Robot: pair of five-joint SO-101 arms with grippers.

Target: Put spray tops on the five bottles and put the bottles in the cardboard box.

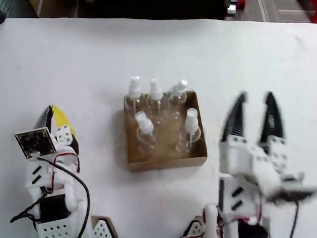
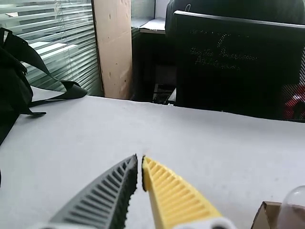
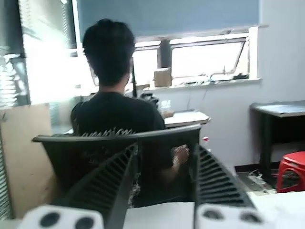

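Left claw [image 2: 139, 168] pinched shut, right claw [image 1: 253, 106] wide open.
Neither holds or touches anything; five bottles [image 1: 146, 133] with spray tops stand in the box [image 1: 166, 162], right claw near it, apart.

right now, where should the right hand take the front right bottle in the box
Probably by its white spray top, coming straight down from above. The bottle stands upright inside the cardboard box, whose wall and the neighbouring bottles crowd its clear body; only the top stands free. The right hand is open.
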